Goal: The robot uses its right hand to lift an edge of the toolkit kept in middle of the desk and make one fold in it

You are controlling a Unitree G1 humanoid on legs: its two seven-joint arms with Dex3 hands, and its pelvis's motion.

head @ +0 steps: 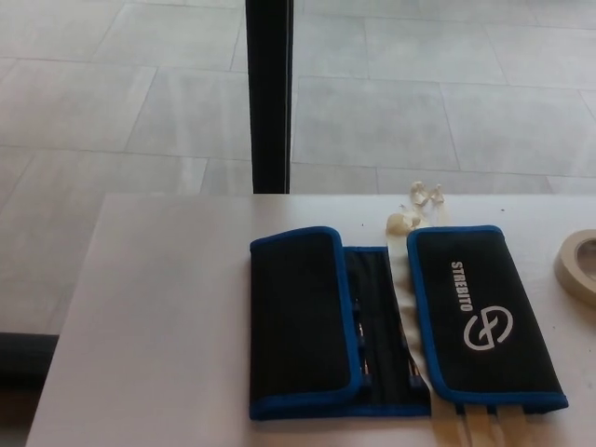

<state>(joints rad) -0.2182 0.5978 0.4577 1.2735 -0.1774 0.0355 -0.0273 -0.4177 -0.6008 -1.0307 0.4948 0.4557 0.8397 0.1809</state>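
Desk [158, 307]: white top, tiled floor beyond. Toolkit [400, 326] lies at the middle-right of the desk, a black roll with blue trim. Its left flap [298, 321] and right flap [484, 317] both sit folded inward, the right one showing a white logo; a narrow strip of tool pockets [377, 326] is exposed between them. Tape roll [579, 263] sits at the right edge, apart from the kit. Neither robot hand shows, so finger state cannot be told. Judgement: the single fold looks done; next move likely just staying clear.
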